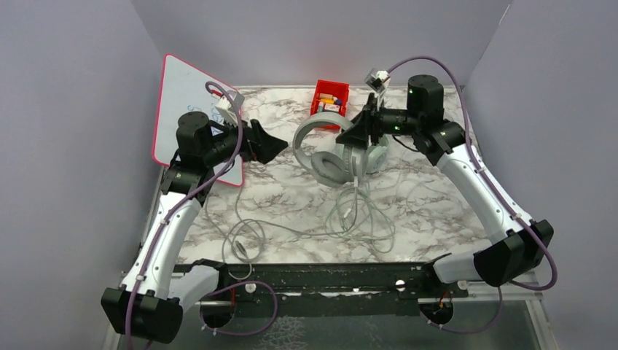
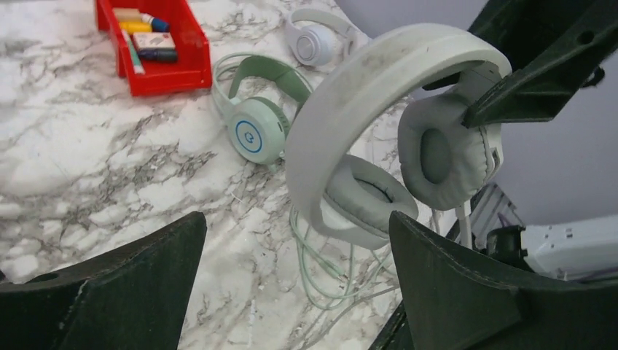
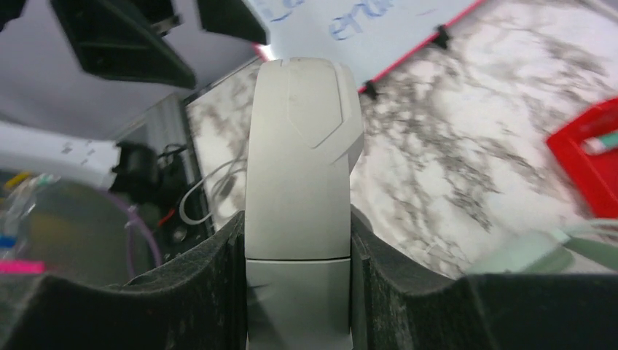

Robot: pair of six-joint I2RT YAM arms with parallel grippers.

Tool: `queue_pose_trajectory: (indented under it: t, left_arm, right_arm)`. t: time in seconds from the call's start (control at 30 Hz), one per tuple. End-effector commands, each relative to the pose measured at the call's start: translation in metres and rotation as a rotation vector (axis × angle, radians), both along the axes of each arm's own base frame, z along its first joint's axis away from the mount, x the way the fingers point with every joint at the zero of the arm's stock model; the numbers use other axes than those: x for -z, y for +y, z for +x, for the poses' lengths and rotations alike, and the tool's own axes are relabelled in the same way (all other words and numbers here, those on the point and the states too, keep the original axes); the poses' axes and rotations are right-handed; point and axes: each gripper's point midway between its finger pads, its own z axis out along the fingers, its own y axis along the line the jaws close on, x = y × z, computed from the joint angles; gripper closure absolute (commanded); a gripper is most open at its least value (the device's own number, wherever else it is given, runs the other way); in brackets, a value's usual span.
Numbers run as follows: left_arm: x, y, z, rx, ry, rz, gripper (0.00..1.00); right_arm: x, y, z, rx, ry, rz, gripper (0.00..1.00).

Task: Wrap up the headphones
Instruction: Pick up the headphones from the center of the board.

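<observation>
My right gripper point(image 1: 351, 137) is shut on the band of the grey-white headset point(image 1: 326, 154) and holds it above the table; the band fills the gap between the fingers in the right wrist view point(image 3: 302, 219). Its cable point(image 1: 251, 232) hangs down and trails over the marble. My left gripper point(image 1: 279, 148) is open and empty, just left of the headset, which it faces in the left wrist view point(image 2: 379, 131). The mint-green headset point(image 2: 255, 124) lies on the table behind, its cable point(image 2: 331, 270) looped below. The small white headset point(image 2: 313, 40) lies farther back.
A red bin point(image 1: 329, 98) with small items stands at the back centre. A whiteboard with a pink rim point(image 1: 191, 117) leans at the back left. Loose cable loops point(image 1: 361, 215) cover the middle of the marble table point(image 1: 423, 204). Grey walls close in on both sides.
</observation>
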Motion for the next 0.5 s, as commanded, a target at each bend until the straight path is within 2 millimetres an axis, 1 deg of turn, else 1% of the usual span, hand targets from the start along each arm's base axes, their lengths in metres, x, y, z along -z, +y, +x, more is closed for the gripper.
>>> queue_pose_trajectory:
  t: [0.0, 0.03, 0.13, 0.23, 0.33, 0.37, 0.4, 0.47]
  left_arm:
    - [-0.018, -0.024, -0.026, 0.228, -0.202, 0.069, 0.03]
    - [-0.019, -0.036, -0.034, 0.292, -0.217, 0.075, 0.01]
    - [-0.018, -0.067, -0.056, 0.449, -0.24, 0.098, 0.01]
    - [-0.006, -0.087, -0.072, 0.557, -0.201, 0.114, 0.02]
    - [0.001, -0.103, -0.093, 0.672, -0.181, 0.099, 0.07]
    - [0.001, -0.105, -0.098, 0.692, -0.18, 0.096, 0.1]
    - [0.002, -0.107, -0.099, 0.696, -0.179, 0.098, 0.17]
    - [0.003, -0.105, -0.095, 0.667, -0.17, 0.118, 0.31]
  right_arm:
    - [-0.013, 0.01, -0.075, -0.435, 0.036, 0.042, 0.99]
    - [-0.011, 0.009, -0.081, -0.463, 0.052, 0.046, 0.99]
    - [-0.002, 0.007, -0.093, -0.507, 0.077, 0.041, 0.99]
    - [0.003, 0.006, -0.101, -0.54, 0.111, 0.048, 0.99]
    - [0.004, 0.006, -0.105, -0.548, 0.124, 0.05, 0.99]
    - [0.004, 0.005, -0.106, -0.546, 0.128, 0.048, 0.99]
    - [0.003, 0.005, -0.108, -0.55, 0.128, 0.047, 0.99]
    - [0.004, 0.004, -0.11, -0.556, 0.127, 0.042, 0.99]
